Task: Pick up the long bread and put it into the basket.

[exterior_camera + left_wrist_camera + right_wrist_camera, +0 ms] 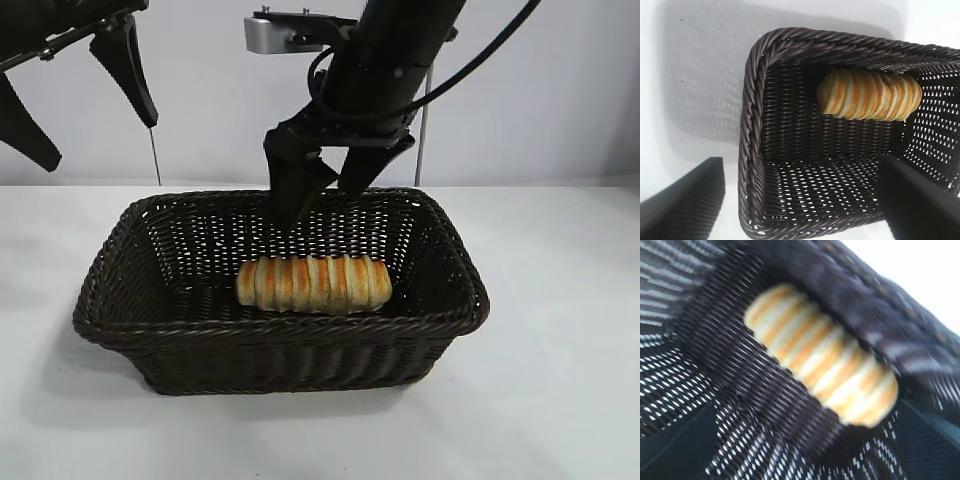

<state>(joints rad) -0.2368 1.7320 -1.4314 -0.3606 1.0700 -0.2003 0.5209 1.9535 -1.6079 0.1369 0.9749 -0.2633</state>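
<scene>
One job basically done: bread point(313, 284) lies in the basket point(455, 262) by its back wall, right gripper point(318, 185) open and empty above, left gripper point(75, 95) open too.

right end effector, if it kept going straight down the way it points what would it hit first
Probably the basket floor just in front of the long bread. The right end effector, open, hangs over the basket's front half; depth is unclear, so it might clip the loaf.

exterior cam level, looking from the arms' own side of the table, basket point(281, 345) dead centre, left wrist cam looking down from about 10 o'clock, right wrist cam super close over the long bread point(822, 367), all three share it
</scene>
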